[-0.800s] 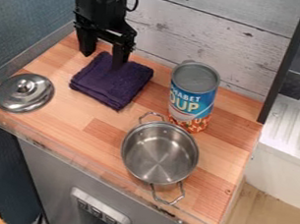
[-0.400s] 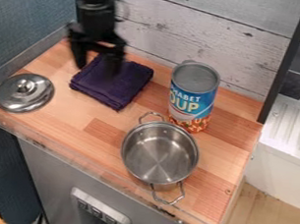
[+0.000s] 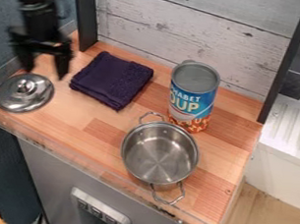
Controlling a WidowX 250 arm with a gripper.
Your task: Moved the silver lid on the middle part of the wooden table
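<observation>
At the upper left hangs my black gripper [image 3: 46, 71], open, its two fingers apart with nothing between them. Just below it in the view lies the round silver lid [image 3: 24, 93], knob up, on the left end of the wooden table [image 3: 102, 122]. The fingertips are above the lid's far edge, and the lid is not held.
A folded purple cloth [image 3: 112, 80] lies right of the gripper, toward the back wall. A steel pot [image 3: 159, 153] with two handles stands at the front right, and a soup can [image 3: 193, 96] stands behind it. A low transparent rim runs along the table's front edge.
The gripper has moved left, from over the purple cloth to beside the lid. Lid, cloth, pot and can are where they were.
</observation>
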